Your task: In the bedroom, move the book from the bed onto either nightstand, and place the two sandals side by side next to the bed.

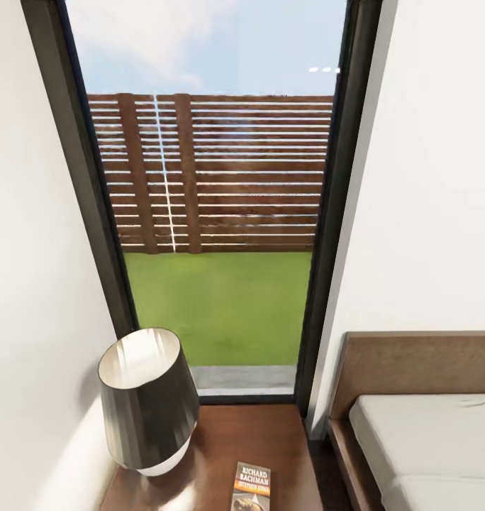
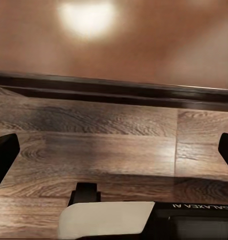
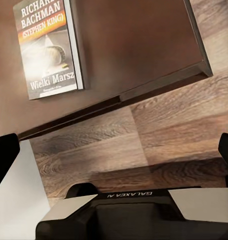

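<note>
Book (image 1: 252, 487) lies flat on the nightstand (image 1: 221, 440), a thin paperback with an orange band reading "(STEPHEN KING)" over a dark picture, resting near the front of the glossy top, toward its bed-side half. The right wrist view shows the same cover (image 3: 48, 47), with "Wielki Marsz" printed low on it, lying close to one edge of the dark brown, smooth, faintly reflective slab (image 3: 139, 45), whose straight edge and sharp corner overhang a grey-brown wood-plank floor (image 3: 159, 140). The right hand (image 3: 114, 160) is spread wide, its two dark fingertips at the far sides of that view, gripping nothing and apart from the book. The left hand (image 2: 114, 160) is likewise released, fingertips wide apart over bare grained planks (image 2: 109, 145), with the nightstand's dark edge and its warm-toned top with a bright glare spot beyond. Just beside the book on the nightstand stands a lamp (image 1: 149, 401) with a dark, streaked, tapering shade that is pale inside, set against the white wall. To the right is the bed (image 1: 427, 440): a plain pale grey mattress on a dark brown wooden frame with a flat headboard (image 1: 413, 362). Farther back a tall dark-framed window (image 1: 221, 213) shows green grass, a brown slatted fence and blue sky.
</note>
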You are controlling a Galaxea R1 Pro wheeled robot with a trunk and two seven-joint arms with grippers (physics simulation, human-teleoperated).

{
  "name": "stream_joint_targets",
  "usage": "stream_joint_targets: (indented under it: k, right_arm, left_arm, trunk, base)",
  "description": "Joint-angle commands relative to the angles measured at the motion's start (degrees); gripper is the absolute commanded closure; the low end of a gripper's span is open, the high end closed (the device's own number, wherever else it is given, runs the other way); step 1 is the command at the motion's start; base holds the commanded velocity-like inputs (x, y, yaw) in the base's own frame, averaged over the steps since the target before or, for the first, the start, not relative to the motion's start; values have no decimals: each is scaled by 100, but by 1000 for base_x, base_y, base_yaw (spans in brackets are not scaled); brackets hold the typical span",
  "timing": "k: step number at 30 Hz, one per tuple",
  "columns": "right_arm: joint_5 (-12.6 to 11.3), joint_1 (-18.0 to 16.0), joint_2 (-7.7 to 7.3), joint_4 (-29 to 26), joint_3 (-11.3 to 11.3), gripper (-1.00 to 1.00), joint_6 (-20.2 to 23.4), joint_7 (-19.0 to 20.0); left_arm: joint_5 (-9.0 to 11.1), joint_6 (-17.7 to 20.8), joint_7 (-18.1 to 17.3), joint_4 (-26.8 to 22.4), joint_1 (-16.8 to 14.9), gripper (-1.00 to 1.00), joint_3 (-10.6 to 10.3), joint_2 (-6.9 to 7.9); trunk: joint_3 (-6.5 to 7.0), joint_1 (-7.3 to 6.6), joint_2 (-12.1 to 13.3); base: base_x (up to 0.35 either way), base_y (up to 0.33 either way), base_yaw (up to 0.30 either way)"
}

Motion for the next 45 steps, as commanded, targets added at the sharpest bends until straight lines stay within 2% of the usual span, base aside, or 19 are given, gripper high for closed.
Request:
stream_joint_targets:
  k: [1,10,45]
  right_arm:
    - [-27,-2,-3,18,-45,-100,32,23]
    - [-29,11,-3,24,-45,-100,32,20]
    - [-37,12,67,24,-45,-100,39,29]
  left_arm:
    - [61,-19,-24,8,19,-100,-46,1]
    - [52,-19,-25,9,71,-100,-51,1]
    - [38,-10,-22,7,74,-100,-55,1]
  trunk:
    - [12,-23,37]
    - [174,-220,398]
    - [174,-220,398]
  base:
    - [0,0,0]
    - [0,0,0]
    - [0,0,0]
